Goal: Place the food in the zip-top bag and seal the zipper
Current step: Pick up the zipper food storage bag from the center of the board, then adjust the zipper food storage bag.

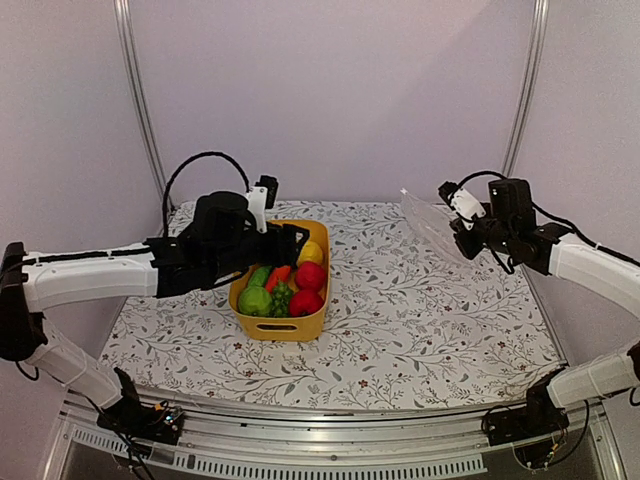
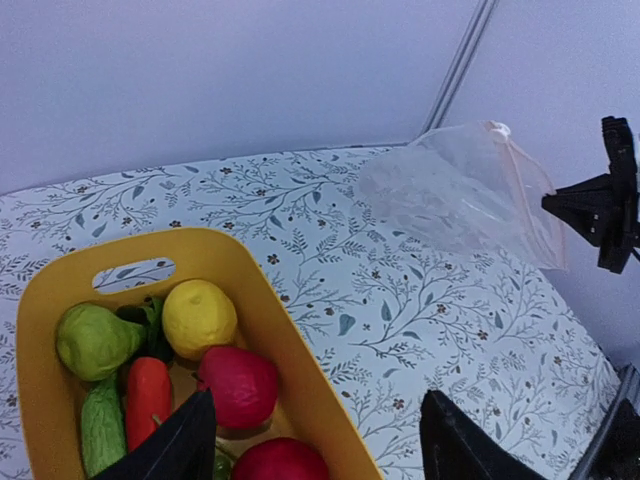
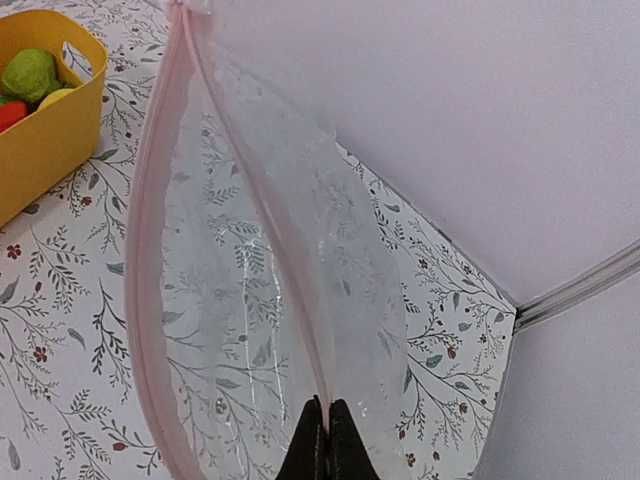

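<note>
Right gripper, right of frame, clamped shut on zipper of zip-top bag held aloft; left gripper, jaws spread, empty, over food in yellow tub at centre.

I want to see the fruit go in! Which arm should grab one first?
Left. The left gripper, open, hangs over the food in the yellow tub. The right gripper is busy, shut on the zip-top bag, holding it up.
</note>
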Action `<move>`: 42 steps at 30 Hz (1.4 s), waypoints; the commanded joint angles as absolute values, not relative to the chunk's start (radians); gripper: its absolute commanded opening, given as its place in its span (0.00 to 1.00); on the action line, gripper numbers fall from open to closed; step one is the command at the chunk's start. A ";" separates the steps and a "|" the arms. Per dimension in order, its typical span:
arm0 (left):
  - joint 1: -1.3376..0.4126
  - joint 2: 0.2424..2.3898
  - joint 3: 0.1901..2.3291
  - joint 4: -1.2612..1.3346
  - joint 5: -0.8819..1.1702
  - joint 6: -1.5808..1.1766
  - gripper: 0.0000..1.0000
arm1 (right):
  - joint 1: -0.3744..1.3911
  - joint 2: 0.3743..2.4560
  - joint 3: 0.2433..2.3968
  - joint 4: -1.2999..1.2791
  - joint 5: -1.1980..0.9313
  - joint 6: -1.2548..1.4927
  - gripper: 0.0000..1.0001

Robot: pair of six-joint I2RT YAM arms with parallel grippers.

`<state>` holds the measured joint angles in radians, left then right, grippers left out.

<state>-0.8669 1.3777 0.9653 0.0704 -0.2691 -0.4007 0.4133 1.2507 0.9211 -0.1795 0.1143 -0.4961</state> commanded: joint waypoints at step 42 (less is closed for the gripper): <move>-1.111 2.010 1.169 0.809 -0.244 -0.312 0.74 | 0.131 1.028 1.345 -0.509 -0.878 0.083 0.00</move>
